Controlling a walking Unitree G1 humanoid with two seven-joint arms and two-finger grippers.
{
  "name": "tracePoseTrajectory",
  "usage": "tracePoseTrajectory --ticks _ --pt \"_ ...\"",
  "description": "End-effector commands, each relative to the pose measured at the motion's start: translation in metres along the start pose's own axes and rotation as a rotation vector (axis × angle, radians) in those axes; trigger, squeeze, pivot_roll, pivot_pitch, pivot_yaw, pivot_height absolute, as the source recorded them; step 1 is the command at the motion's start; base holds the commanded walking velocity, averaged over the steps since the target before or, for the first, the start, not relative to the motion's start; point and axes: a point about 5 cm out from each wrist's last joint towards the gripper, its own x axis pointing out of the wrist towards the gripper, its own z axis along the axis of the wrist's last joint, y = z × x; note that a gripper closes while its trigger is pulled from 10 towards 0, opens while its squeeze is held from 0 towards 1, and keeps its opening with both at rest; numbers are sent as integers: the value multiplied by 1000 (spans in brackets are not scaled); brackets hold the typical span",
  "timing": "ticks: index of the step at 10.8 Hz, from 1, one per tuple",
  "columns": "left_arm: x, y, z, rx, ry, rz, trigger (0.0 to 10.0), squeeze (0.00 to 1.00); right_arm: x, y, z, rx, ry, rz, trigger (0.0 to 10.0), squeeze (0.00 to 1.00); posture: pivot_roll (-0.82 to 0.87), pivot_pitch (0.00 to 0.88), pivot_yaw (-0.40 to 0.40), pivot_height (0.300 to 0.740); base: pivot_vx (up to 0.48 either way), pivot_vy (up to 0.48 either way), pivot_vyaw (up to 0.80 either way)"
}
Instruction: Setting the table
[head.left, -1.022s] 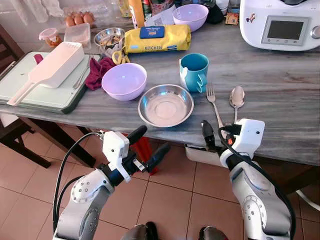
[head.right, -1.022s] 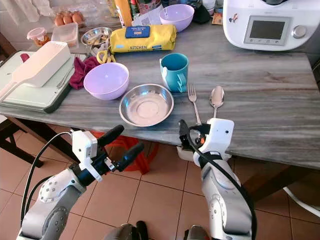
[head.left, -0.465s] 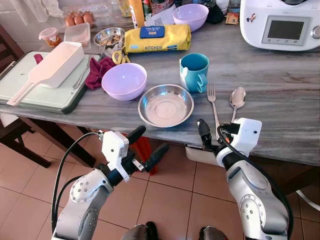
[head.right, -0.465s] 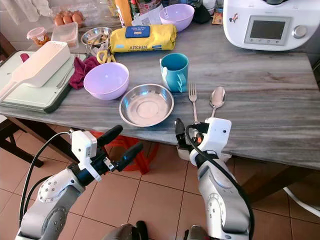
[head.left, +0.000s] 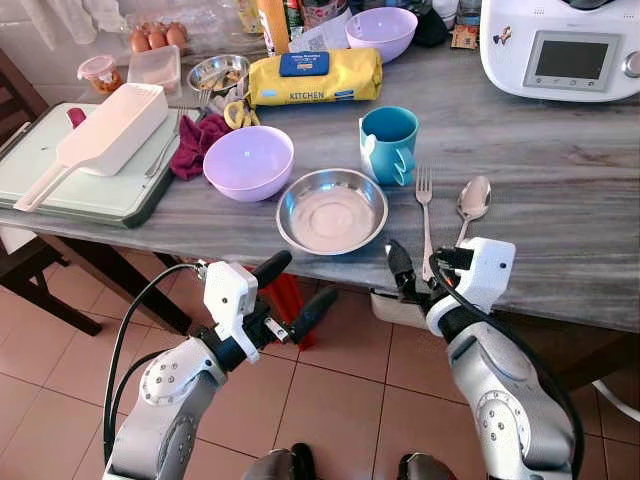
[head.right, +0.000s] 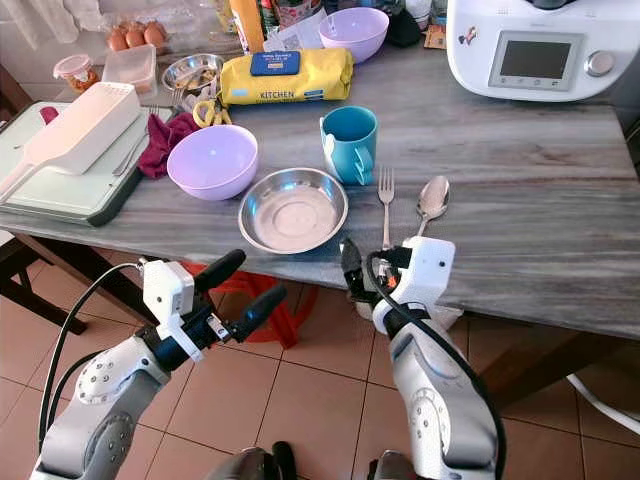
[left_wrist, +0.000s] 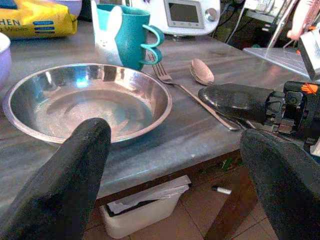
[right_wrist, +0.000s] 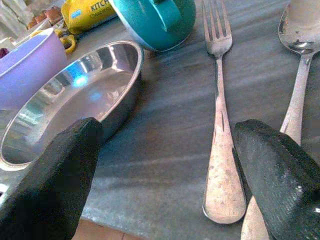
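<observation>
A steel bowl (head.left: 332, 210) sits near the grey table's front edge (head.left: 560, 290). Behind it stands a teal mug (head.left: 388, 143). A fork (head.left: 425, 212) and a spoon (head.left: 470, 198) lie side by side to the bowl's right. A purple bowl (head.left: 248, 162) stands to the bowl's left. My right gripper (head.left: 418, 272) is open at the table's edge, and the fork's handle end (right_wrist: 222, 200) lies between its fingers (right_wrist: 50, 190), pushed to the left by the right finger. My left gripper (head.left: 292, 287) is open in front of the table edge, facing the steel bowl (left_wrist: 85, 100).
A green board (head.left: 70, 175) with a white scoop (head.left: 105, 135) lies at the left. A yellow pack (head.left: 315, 77), a second purple bowl (head.left: 380, 32) and a white kitchen machine (head.left: 560, 45) stand at the back. A white box (head.left: 400, 308) sits under the table.
My right gripper has moved left to the fork's handle at the table edge. The left arm has hardly moved.
</observation>
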Motion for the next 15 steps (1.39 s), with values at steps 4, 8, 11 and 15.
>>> tracePoseTrajectory --ticks 4,8,11,15 --pt "-3 4 1 24 13 3 10000 0 -12 -4 -14 16 61 -14 10000 0 -69 181 155 740 0 0 0" --pt "-2 3 0 19 16 -3 10000 0 -18 -13 -13 -5 55 -50 10000 0 -75 182 161 740 0 0 0" --pt "-2 3 0 19 16 1 10000 0 -15 -17 -10 -37 44 -50 10000 0 -71 182 163 740 0 0 0" --pt "-2 3 0 22 15 5 10000 0 0 -6 11 -51 -40 0 10000 0 -65 181 159 740 0 0 0"
